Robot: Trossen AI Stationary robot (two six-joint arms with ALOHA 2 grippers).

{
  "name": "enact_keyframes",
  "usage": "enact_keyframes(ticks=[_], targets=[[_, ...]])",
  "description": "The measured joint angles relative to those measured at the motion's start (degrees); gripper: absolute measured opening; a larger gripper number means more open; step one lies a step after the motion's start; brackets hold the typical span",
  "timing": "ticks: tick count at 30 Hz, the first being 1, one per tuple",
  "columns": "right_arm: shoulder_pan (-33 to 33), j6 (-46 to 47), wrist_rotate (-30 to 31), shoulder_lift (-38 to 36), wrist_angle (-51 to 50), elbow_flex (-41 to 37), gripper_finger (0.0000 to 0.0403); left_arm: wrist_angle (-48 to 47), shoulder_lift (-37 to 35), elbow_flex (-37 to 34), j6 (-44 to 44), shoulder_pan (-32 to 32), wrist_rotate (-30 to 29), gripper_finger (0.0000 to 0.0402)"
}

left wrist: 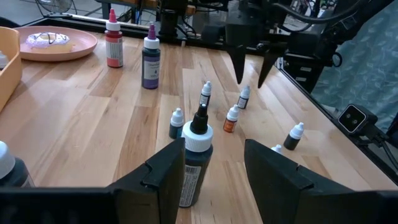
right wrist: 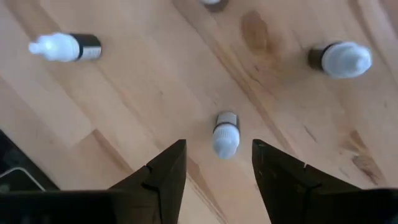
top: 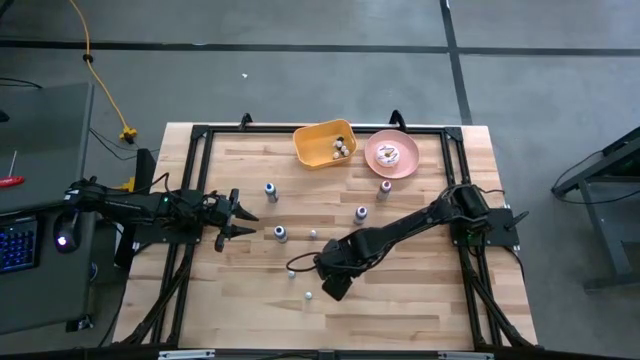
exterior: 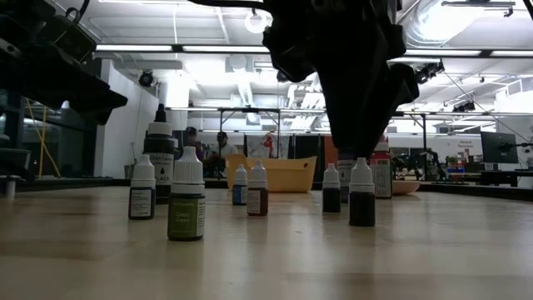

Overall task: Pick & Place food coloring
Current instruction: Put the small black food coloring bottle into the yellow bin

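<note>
The food coloring is several tiny bottles standing scattered on the wooden table (top: 420,300). My right gripper (right wrist: 217,165) points down, open, over the table's middle (top: 325,268). A small white-capped bottle (right wrist: 225,134) stands below it, just ahead of the gap between its fingers, untouched. The left wrist view shows these open fingers (left wrist: 252,65) above that bottle (left wrist: 244,96). My left gripper (left wrist: 214,168) waits at the table's left (top: 238,215), open and level. A taller black-tipped bottle (left wrist: 196,152) stands just ahead of it.
A yellow bin (top: 325,143) holding a few bottles and a pink plate (top: 391,153) with a doughnut sit at the far edge. Bigger bottles (top: 360,213) (top: 386,186) stand toward the plate. Small ones (top: 292,272) (top: 308,295) stand beside my right gripper. A black frame borders the table.
</note>
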Motion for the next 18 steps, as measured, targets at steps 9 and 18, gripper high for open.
enact_keyframes(ticks=[9, 18], targets=[[-0.09, -0.24, 0.12, 1.94, -0.06, 0.00, 0.0172, -0.02, 0.00, 0.00, 0.01, -0.02, 0.00, 0.0163], [-0.26, 0.08, 0.04, 2.38, -0.62, 0.00, 0.0172, -0.01, -0.01, -0.01, 0.00, -0.01, 0.00, 0.0163]])
